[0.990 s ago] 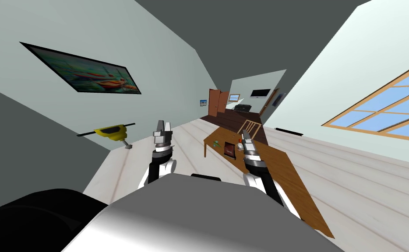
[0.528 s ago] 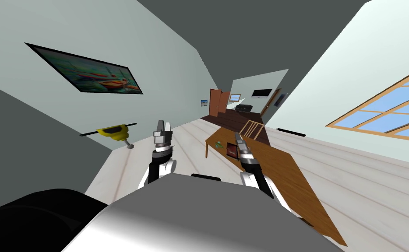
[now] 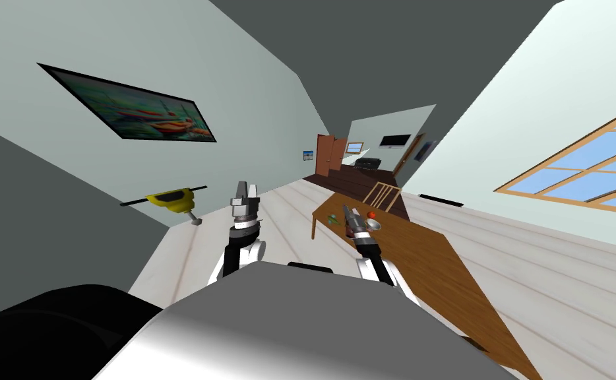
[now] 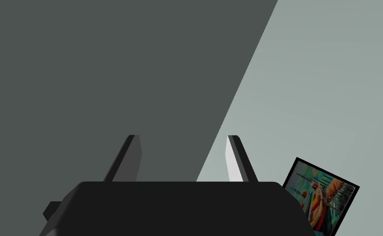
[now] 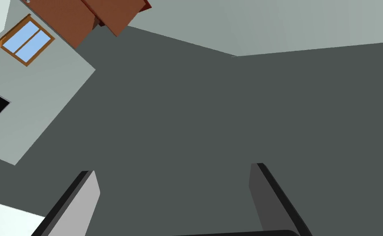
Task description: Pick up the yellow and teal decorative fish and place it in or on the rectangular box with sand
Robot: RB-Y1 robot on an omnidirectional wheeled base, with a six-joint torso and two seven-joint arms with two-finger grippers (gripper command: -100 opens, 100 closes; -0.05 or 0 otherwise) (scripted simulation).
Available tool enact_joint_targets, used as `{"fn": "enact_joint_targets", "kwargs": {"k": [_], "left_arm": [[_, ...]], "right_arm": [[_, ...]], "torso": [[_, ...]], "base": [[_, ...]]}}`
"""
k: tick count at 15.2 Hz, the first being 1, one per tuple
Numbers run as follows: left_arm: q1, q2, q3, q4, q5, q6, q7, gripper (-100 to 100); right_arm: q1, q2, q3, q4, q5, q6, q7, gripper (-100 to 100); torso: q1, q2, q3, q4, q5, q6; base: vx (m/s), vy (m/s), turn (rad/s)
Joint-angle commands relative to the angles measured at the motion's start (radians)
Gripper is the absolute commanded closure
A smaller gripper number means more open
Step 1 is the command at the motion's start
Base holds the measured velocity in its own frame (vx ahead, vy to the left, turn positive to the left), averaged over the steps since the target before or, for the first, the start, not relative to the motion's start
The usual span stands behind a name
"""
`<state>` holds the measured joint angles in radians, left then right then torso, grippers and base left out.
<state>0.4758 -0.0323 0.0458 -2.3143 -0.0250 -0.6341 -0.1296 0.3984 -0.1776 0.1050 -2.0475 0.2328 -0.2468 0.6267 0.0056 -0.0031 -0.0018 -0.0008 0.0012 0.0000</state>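
Note:
A yellow and dark object sits on a thin black shelf against the left wall; I cannot make out its shape. The brown table stretches ahead on the right. At its far end lie a small green item, a red ball and a grey bowl. My right gripper is raised in front of that end, open and empty, and covers most of a dark reddish box. My left gripper is held upright over the pale floor, left of the table, with open, empty fingers.
A wooden chair stands at the table's far side. The small grey piece under the shelf is the tip of the yellow object. Pale floor runs between the left wall and the table. A brown door lies far ahead.
My right arm has swung left across the table's far end, now covering the reddish box and uncovering the red ball and bowl. The head view has shifted slightly. The left arm has stayed still.

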Motion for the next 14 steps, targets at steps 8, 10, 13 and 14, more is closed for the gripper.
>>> {"fn": "enact_joint_targets", "kwargs": {"k": [8,10,13,14], "left_arm": [[0.0,0.0,0.0,0.0,0.0,0.0,0.0,0],[0.0,0.0,0.0,0.0,0.0,0.0,0.0,0],[0.0,0.0,0.0,0.0,0.0,0.0,0.0,0],[0.0,0.0,0.0,0.0,0.0,0.0,0.0,0]], "right_arm": [[-0.044,-0.026,0.046,0.161,0.153,0.043,0.188,-100],[-0.055,-0.035,0.057,0.2,0.192,0.051,0.227,-100],[-0.066,-0.044,0.067,0.241,0.231,0.058,0.266,-100],[-0.077,-0.055,0.078,0.282,0.266,0.065,0.298,-100]], "torso": [[-0.001,-0.001,0.0,0.0,0.0,0.0],[-0.002,-0.001,-0.001,0.0,0.0,0.0],[-0.003,0.0,0.0,0.0,-0.001,0.0],[-0.003,0.0,0.0,0.0,-0.001,0.0]], "base": [[0.045,0.067,-0.018],[0.045,0.05,-0.032],[0.034,0.034,-0.026],[0.057,0.039,-0.045]]}}
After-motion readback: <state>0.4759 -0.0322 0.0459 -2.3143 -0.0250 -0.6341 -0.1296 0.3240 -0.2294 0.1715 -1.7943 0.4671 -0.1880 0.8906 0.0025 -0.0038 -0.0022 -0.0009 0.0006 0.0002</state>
